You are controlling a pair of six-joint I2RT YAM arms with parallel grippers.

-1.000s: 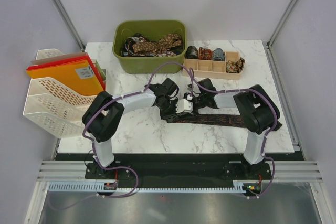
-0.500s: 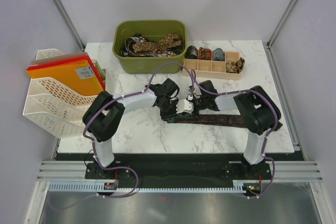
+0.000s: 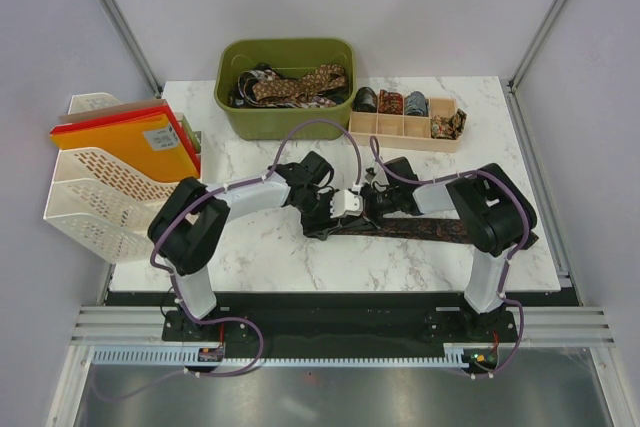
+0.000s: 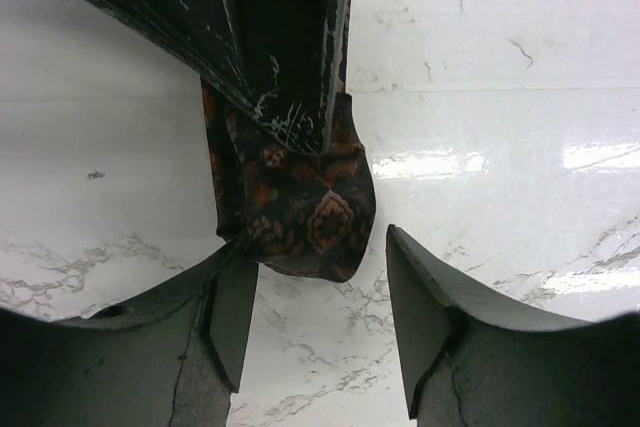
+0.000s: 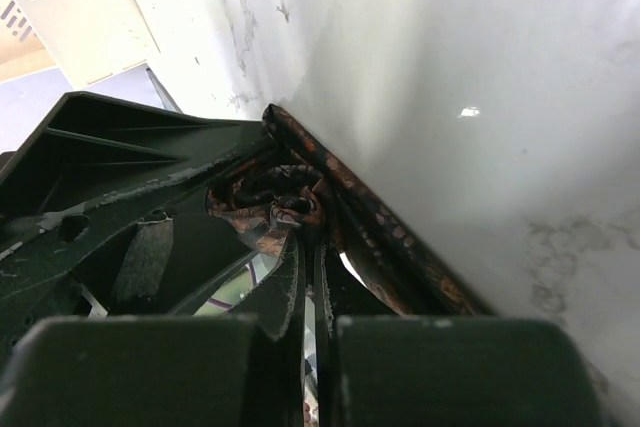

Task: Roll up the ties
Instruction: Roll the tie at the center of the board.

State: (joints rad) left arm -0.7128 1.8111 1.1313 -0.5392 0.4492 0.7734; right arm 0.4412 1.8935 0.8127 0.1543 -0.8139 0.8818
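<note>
One long tie lies flat mid-table. Four rolled ties sit in one wooden tray at one o'clock, one per compartment. One green bin at twelve holds a tangle I can't count. One white file rack at nine. Two arms.

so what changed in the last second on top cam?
Not much. The left arm's elbow swung slightly outward to its left, and the left claw, open, edged back at the end of the tie. The right claw, shut on the tie, nudged slightly toward it. The right claw newly closed on the tie and the left one opened. The tie's strip on the table, the green bin, the divided tray and the file rack stayed put.
</note>
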